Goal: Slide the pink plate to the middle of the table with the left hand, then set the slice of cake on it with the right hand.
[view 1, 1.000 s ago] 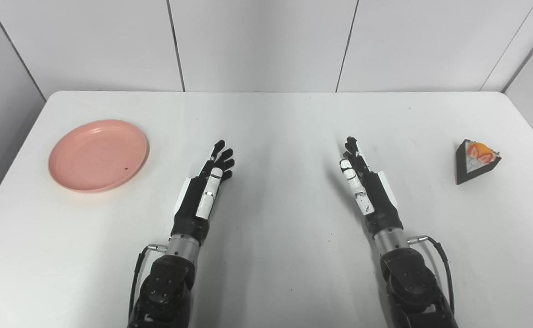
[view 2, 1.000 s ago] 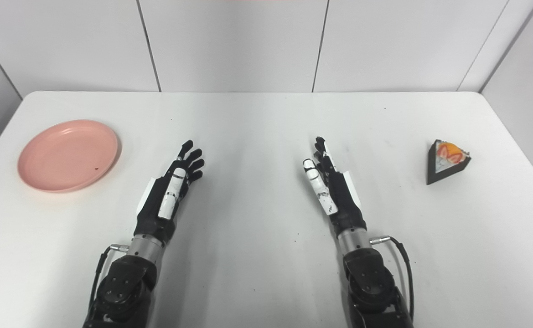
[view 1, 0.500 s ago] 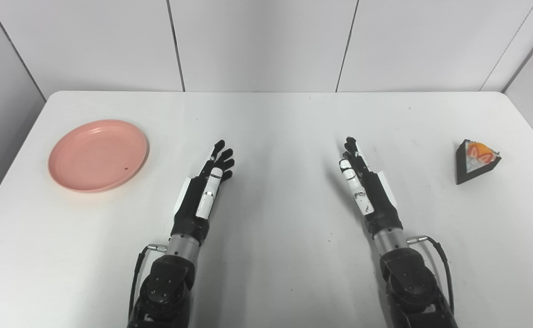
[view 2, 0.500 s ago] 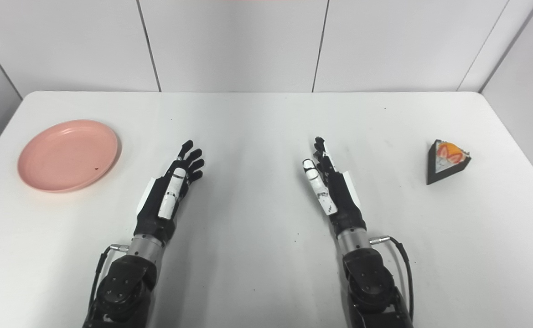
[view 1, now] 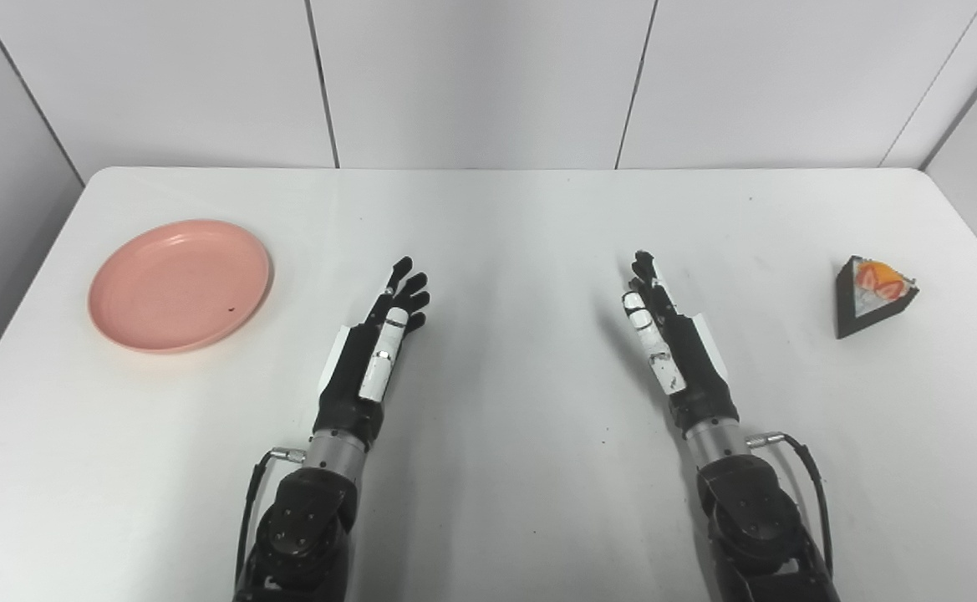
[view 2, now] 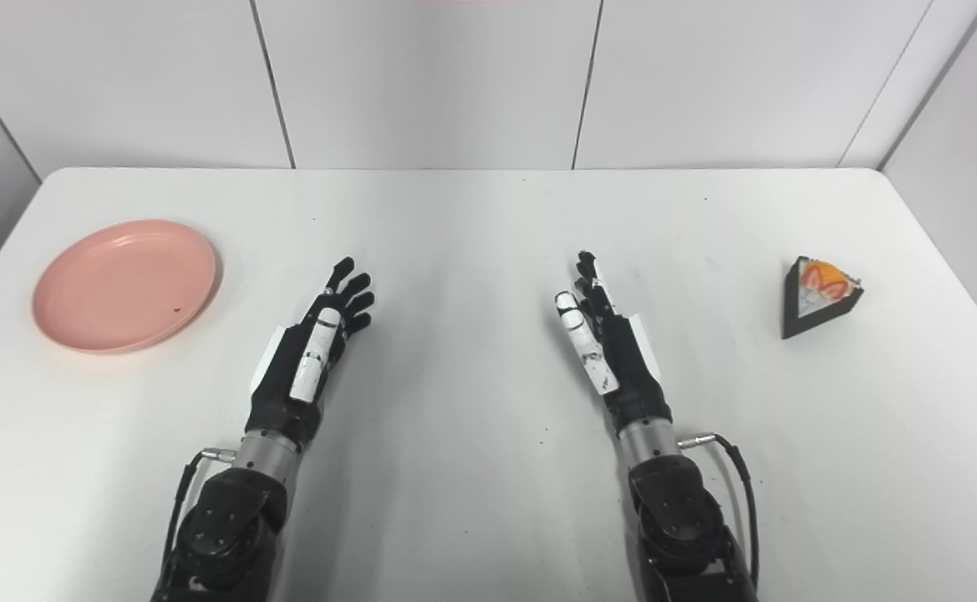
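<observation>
Nothing is changing since a second ago: my left hand (view 1: 379, 343) and right hand (view 1: 664, 343) are still waiting over the white table (view 1: 505, 226), both empty with fingers stretched apart, so the task is not starting yet. The pink plate (view 1: 180, 284), round, smooth and shallow, is lying far left. The slice of cake (view 1: 872, 294), a dark wedge with orange topping, is sitting far right.
</observation>
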Robot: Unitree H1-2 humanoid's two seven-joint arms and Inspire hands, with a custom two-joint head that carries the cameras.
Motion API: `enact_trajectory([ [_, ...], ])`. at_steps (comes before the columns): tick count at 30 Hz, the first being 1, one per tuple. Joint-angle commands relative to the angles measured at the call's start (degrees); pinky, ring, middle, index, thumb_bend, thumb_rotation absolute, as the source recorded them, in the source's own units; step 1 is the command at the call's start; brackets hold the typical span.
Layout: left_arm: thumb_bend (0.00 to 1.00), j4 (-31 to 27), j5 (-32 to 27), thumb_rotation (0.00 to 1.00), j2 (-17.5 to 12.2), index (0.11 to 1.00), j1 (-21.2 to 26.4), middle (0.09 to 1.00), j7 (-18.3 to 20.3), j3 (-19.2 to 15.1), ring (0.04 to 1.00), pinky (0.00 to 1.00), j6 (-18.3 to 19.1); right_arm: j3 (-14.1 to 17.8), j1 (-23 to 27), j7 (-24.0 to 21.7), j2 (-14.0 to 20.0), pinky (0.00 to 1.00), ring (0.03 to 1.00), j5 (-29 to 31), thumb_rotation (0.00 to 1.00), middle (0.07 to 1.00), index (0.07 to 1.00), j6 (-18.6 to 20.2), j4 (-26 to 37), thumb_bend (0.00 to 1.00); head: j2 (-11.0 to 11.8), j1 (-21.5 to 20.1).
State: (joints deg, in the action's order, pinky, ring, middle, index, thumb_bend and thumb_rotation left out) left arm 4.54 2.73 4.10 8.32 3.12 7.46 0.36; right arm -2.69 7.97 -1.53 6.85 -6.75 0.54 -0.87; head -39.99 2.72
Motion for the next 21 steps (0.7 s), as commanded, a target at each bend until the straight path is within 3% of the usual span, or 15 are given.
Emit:
enact_trajectory([
  [1,0.36,-0.4,0.0,1.0,-0.3,0.947,0.8,0.939,0.4,0.0,0.92,0.91,0.8,-0.5,0.7,-1.1,0.0,0.96,0.97,0.4,1.0,0.991,0.996,0.5,0.9,0.26,-0.1,0.0],
  [21,0.37,-0.4,0.1,1.0,-0.5,0.946,0.8,0.939,0.5,0.1,0.921,0.91,0.8,-0.5,0.8,-0.8,0.1,0.95,0.965,0.1,1.0,0.987,0.992,0.0,0.4,0.26,-0.1,0.0],
])
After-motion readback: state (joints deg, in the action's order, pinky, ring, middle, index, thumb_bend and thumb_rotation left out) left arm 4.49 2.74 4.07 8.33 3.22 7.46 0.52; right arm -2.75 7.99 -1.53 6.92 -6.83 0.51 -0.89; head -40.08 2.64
